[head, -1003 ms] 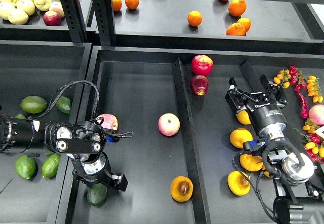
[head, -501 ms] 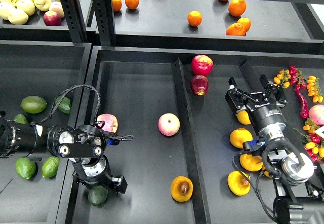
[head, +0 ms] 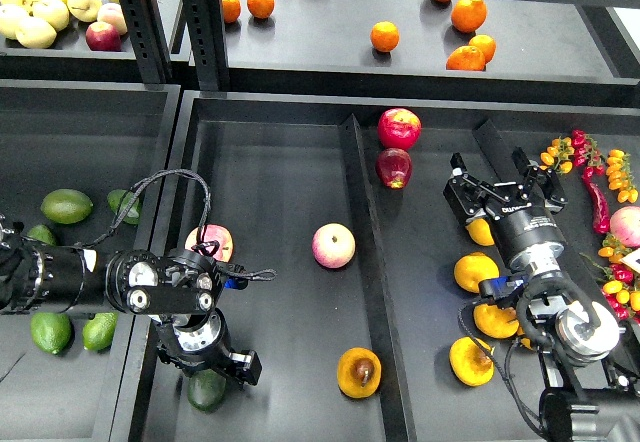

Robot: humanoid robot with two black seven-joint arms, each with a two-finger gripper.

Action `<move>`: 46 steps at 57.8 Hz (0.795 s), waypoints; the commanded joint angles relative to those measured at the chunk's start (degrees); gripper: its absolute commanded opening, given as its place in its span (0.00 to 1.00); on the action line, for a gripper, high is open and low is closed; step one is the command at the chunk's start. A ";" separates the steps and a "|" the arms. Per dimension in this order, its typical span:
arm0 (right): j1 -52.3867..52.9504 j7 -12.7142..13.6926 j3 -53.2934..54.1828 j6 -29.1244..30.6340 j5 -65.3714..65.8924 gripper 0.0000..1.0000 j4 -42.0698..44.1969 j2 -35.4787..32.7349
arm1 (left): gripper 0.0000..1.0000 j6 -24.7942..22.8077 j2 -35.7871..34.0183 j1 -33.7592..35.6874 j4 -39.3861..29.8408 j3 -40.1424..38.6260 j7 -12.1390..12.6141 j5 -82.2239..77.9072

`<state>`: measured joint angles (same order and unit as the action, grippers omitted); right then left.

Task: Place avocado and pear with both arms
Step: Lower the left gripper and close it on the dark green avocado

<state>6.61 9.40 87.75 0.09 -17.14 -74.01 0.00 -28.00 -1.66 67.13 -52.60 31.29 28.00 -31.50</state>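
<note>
The dark green avocado (head: 206, 391) shows under my left gripper (head: 212, 364), low over the front left of the middle tray (head: 280, 172). The gripper is open over it and hides its upper part. The golden pear (head: 358, 372), with its brown patch facing up, lies in the front right corner of the same tray, against the divider. My right gripper (head: 503, 186) is open and empty, over the right bin, above a yellow fruit (head: 482, 233).
Two pink apples (head: 333, 245) (head: 210, 241) lie in the middle tray. Two red apples (head: 399, 127) lie behind the divider (head: 365, 262). Lime-green avocados (head: 66, 205) fill the left bin. Golden pears (head: 475, 272) and peppers (head: 600, 197) are in the right bin. Oranges (head: 384, 36) sit on the shelf.
My left gripper has moved right and toward the front, and the dark avocado has moved with it. The right arm and the pear have not moved.
</note>
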 commanded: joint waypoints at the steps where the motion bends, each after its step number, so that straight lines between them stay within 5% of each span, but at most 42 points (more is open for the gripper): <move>1: -0.02 0.00 -0.04 0.00 0.00 0.99 0.00 0.00 | 0.91 0.00 0.26 0.01 0.04 -0.09 0.00 0.12; 46: -0.10 0.09 -0.13 0.00 0.00 0.99 0.00 0.00 | 0.97 0.00 0.78 -0.78 4.44 -0.09 0.00 -0.14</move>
<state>6.54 9.49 87.54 0.09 -17.13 -74.00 0.00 -28.00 -0.90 66.83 -48.47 31.17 28.00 -31.65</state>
